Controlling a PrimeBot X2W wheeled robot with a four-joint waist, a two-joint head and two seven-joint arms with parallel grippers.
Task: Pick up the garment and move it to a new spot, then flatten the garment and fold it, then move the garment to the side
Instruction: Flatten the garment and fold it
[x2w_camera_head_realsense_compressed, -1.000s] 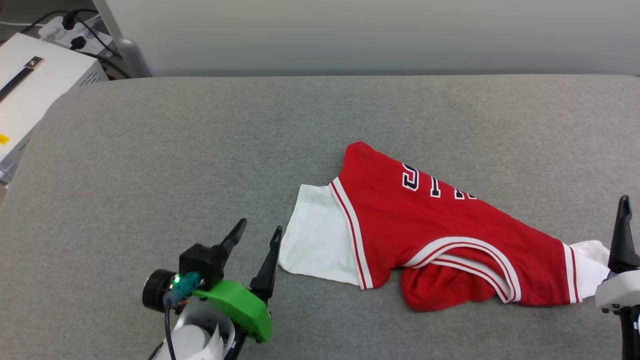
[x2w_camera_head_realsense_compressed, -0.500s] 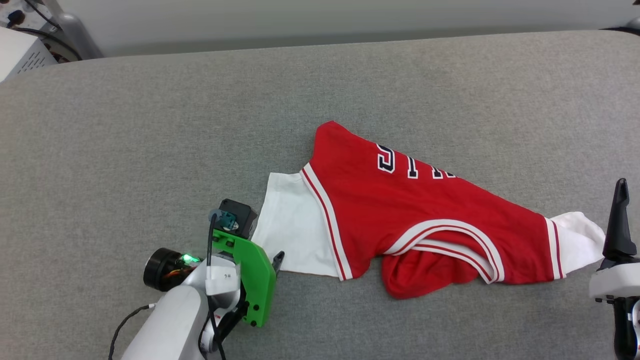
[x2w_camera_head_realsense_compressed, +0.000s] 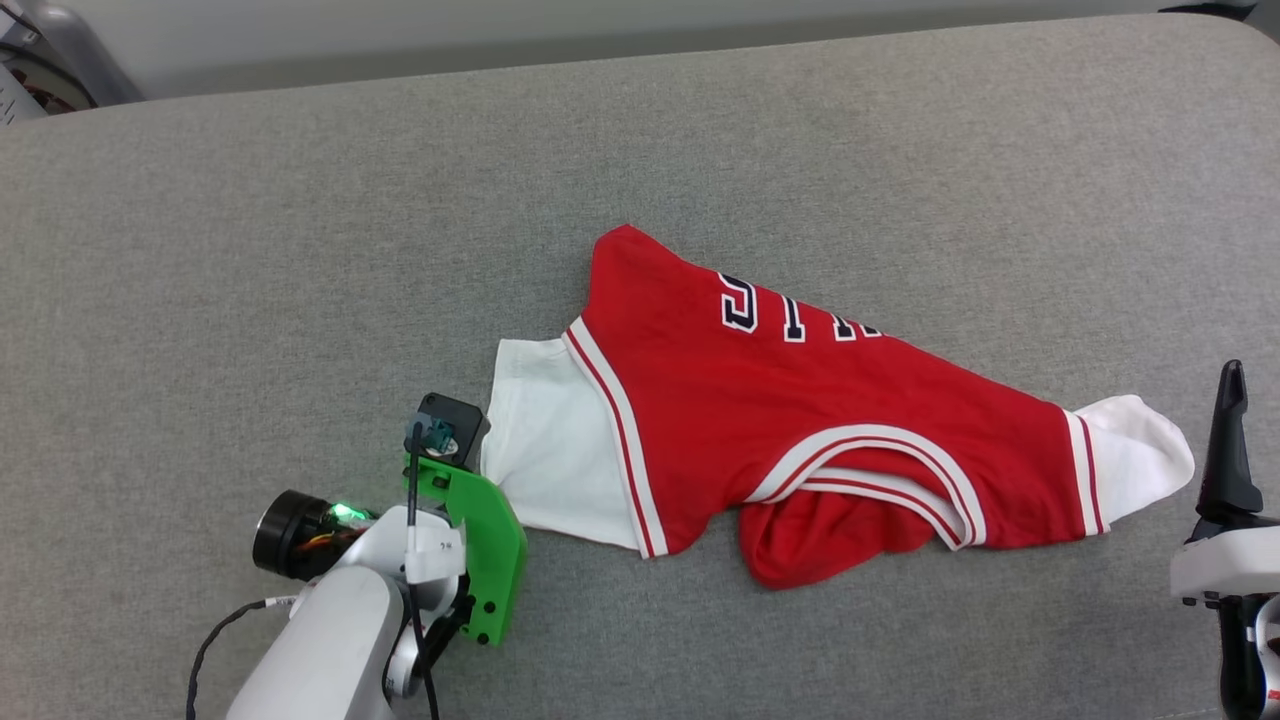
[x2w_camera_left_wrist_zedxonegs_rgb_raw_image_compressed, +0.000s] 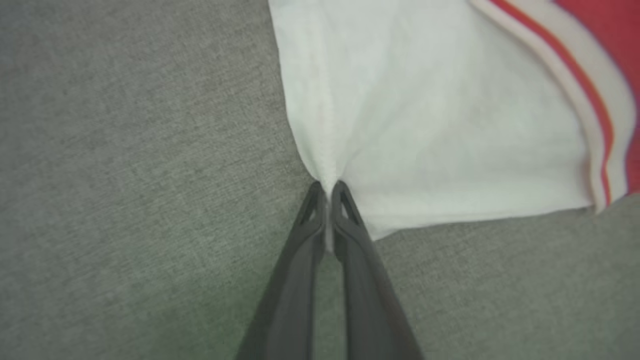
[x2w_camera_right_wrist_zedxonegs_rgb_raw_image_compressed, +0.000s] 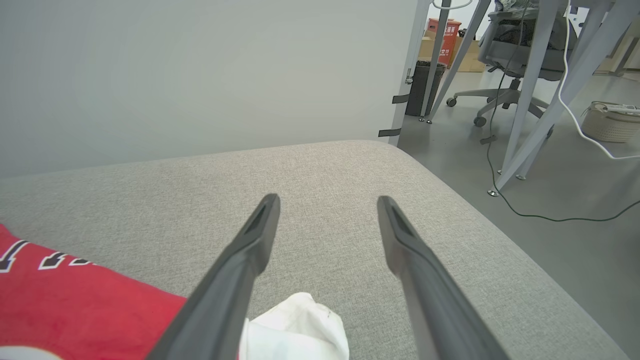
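Note:
The garment (x2w_camera_head_realsense_compressed: 800, 430), a red jersey with white sleeves and dark block letters, lies crumpled across the grey padded table (x2w_camera_head_realsense_compressed: 300, 250). My left gripper (x2w_camera_left_wrist_zedxonegs_rgb_raw_image_compressed: 327, 192) is shut on the edge of its white left sleeve (x2w_camera_left_wrist_zedxonegs_rgb_raw_image_compressed: 425, 125), pinching a small pucker of cloth at the sleeve's near corner. In the head view the left wrist with its green bracket (x2w_camera_head_realsense_compressed: 470, 530) sits at that sleeve corner, fingers hidden beneath it. My right gripper (x2w_camera_right_wrist_zedxonegs_rgb_raw_image_compressed: 327, 210) stands open above the table, just past the garment's other white sleeve (x2w_camera_right_wrist_zedxonegs_rgb_raw_image_compressed: 295, 330), holding nothing.
The table's rounded far corner (x2w_camera_right_wrist_zedxonegs_rgb_raw_image_compressed: 400, 150) drops to a grey floor with desk legs (x2w_camera_right_wrist_zedxonegs_rgb_raw_image_compressed: 540, 90), an office chair (x2w_camera_right_wrist_zedxonegs_rgb_raw_image_compressed: 505, 50), a black bin (x2w_camera_right_wrist_zedxonegs_rgb_raw_image_compressed: 422, 85) and loose cables. A pale wall runs behind the table. Bare grey table surface lies left of the garment.
My left gripper swung down onto the white sleeve's corner and shut on it. The head camera shifted, so the whole scene slid left and up. The right gripper stayed open.

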